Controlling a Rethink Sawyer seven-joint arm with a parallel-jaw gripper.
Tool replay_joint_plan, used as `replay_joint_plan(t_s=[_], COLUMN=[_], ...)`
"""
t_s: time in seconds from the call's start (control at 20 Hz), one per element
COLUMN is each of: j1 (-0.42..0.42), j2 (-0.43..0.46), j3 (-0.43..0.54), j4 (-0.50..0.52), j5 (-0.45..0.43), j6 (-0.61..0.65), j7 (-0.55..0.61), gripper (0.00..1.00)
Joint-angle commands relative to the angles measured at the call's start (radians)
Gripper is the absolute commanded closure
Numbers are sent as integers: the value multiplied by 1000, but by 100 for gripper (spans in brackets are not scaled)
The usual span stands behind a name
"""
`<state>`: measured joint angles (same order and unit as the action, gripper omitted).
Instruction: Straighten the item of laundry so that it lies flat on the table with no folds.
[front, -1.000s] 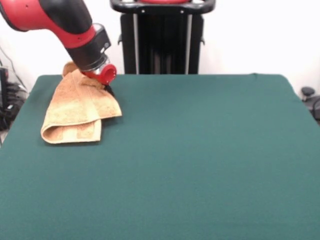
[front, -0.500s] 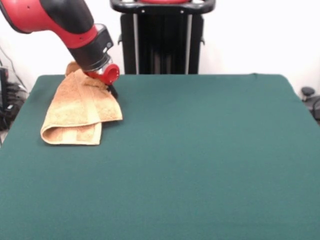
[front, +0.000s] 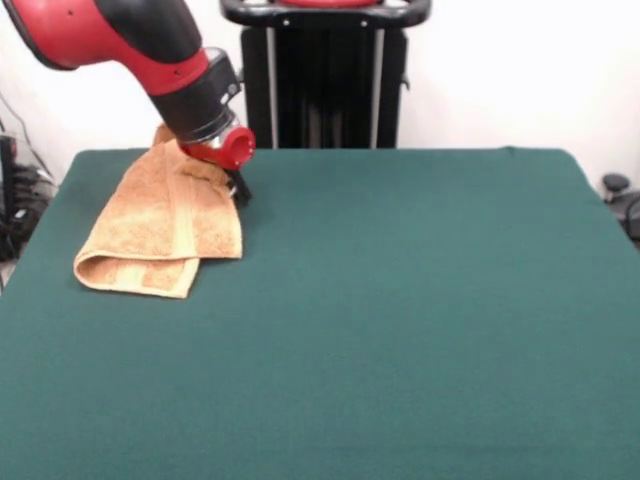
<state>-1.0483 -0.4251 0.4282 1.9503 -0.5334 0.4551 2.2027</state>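
Your gripper (front: 238, 187) is pinching the top edge of the folded towel (front: 160, 230), which is lying on the table (front: 400, 300).

White wall (front: 500, 70) behind. Black cables (front: 18, 215) at left edge, dark caster-like object (front: 618, 190) at right edge, partly cut off.
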Motion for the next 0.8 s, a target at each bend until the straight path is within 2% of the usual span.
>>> replay_joint_plan(t_s=[0.05, 0.8], j1=[68, 177], j2=[10, -75], j3=[153, 184], j4=[13, 18], j5=[58, 182], j6=[-137, -193], j7=[45, 129], gripper=[100, 100])
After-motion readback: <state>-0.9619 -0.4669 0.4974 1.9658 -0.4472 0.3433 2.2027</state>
